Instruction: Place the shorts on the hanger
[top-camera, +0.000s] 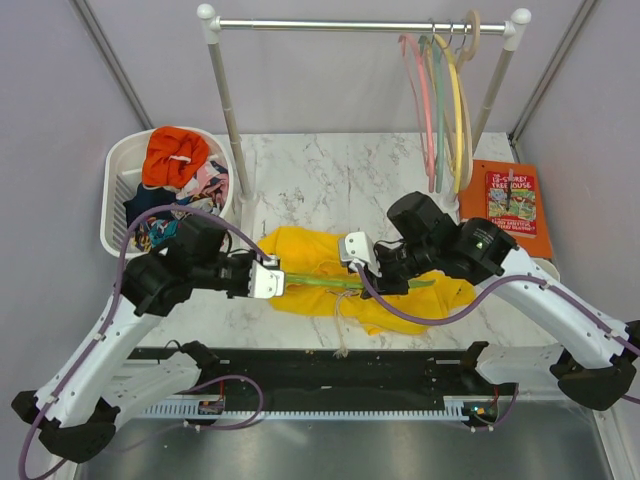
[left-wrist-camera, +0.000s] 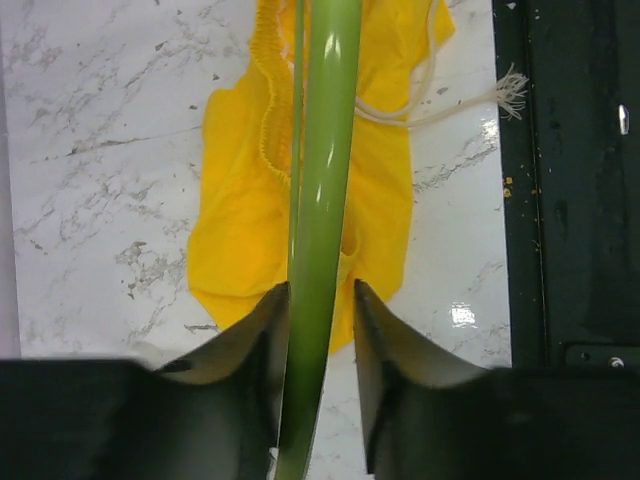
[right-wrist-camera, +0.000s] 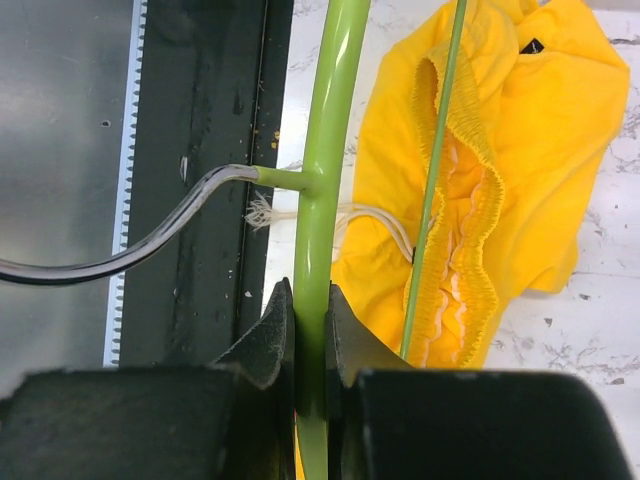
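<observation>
The yellow shorts (top-camera: 310, 255) lie crumpled on the marble table between the two arms. They also show in the left wrist view (left-wrist-camera: 240, 210) and the right wrist view (right-wrist-camera: 520, 150). The light green hanger (top-camera: 325, 283) is held above them. My right gripper (top-camera: 356, 252) is shut on the hanger's thick bar (right-wrist-camera: 320, 200), just below its metal hook (right-wrist-camera: 170, 225). The hanger's thin bar (right-wrist-camera: 435, 170) runs above the shorts' gathered waistband. My left gripper (top-camera: 268, 280) straddles the hanger's bar (left-wrist-camera: 325, 180). One jaw touches the bar and the other stands off with a gap. The white drawstring (left-wrist-camera: 470, 100) trails toward the near edge.
A white basket (top-camera: 118, 205) of clothes, with an orange-red garment (top-camera: 175, 155) on top, stands at the back left. A clothes rail (top-camera: 360, 24) at the back holds pink, yellow and mint-grey hangers (top-camera: 445, 100). An orange book (top-camera: 510, 205) lies at the right. A black base plate (top-camera: 340, 375) runs along the near edge.
</observation>
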